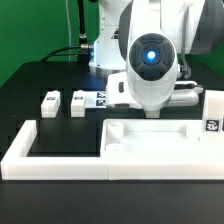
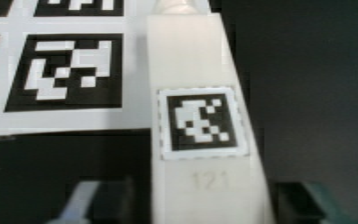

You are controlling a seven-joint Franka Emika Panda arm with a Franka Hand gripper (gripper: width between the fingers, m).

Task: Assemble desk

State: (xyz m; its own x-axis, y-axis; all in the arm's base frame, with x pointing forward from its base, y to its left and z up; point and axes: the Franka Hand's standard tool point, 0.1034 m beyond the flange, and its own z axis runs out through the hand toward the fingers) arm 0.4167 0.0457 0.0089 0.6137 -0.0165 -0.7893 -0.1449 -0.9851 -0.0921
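In the wrist view a long white square leg (image 2: 197,110) with a black-and-white tag lies on the black table, running away from the camera. My gripper (image 2: 202,204) is open and straddles the leg's near end. A dark gap shows between each of its fingers (image 2: 91,202) and the leg's sides. In the exterior view the arm (image 1: 150,60) hides most of the gripper and this leg. The white tabletop (image 1: 160,142) with its raised rim lies at the front. Two short legs (image 1: 50,102) (image 1: 80,102) stand at the exterior view's left and another (image 1: 213,113) at its right.
The marker board (image 2: 60,70) lies right beside the leg under my gripper. A long white border frame (image 1: 50,160) runs along the front and up the exterior view's left side. Cables and a stand sit at the back.
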